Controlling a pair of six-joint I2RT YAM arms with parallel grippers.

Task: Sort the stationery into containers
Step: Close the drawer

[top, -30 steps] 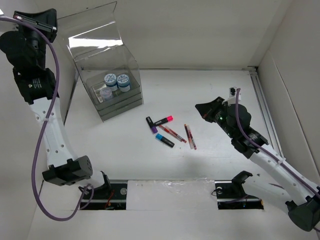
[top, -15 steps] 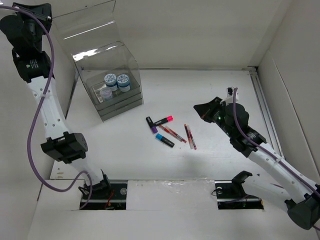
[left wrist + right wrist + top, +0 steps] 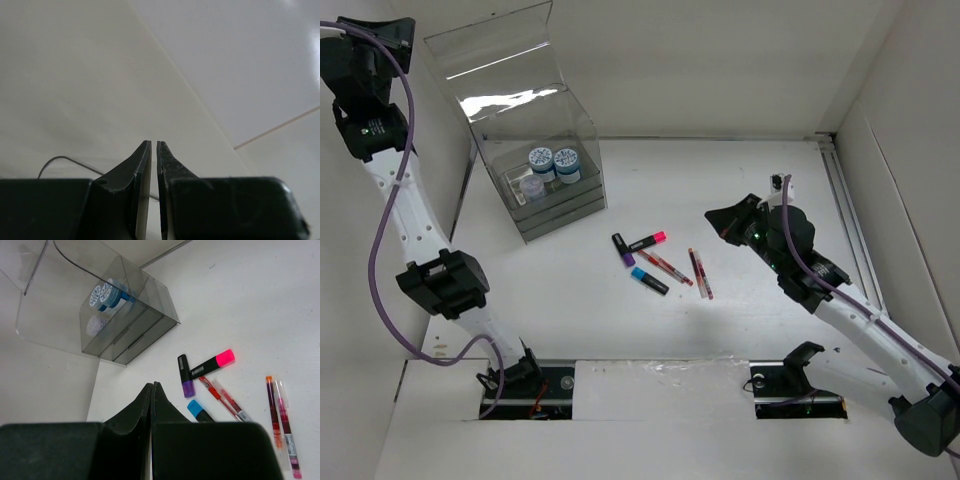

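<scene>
The right gripper (image 3: 152, 385) hangs above the white table (image 3: 750, 170), a little to the right of the loose stationery, its jaws pressed together on nothing. The left gripper (image 3: 153, 143) is up high at the far left beside the clear plastic box-shaped organizer (image 3: 545, 195). Its jaws are all but closed, with only a sliver between them and nothing held.

Two round blue-and-white rolls (image 3: 553, 160) already sit in the organizer's upper compartment. Everything else lies mid-table, near and right of the box: a black marker with a pink cap (image 3: 212, 363), a black marker with a purple cap (image 3: 185, 376), a black marker with a blue cap (image 3: 198, 410), and the thin red pens (image 3: 273, 410).

To my eye the step in hand is the left arm's work at the organizer's lid, before the right arm's first pick from that cluster. The right arm should spread its jaws before coming down, not at the table. The pens on the right lie side by side, so they are easy to pinch as a pair by mistake. The pink-capped marker looks the cleaner target. I would turn the wrist so the jaws cross its barrel, then grip at mid-length so it hangs level. The purple one lies just beside its black end, so stay clear of that end.
</scene>
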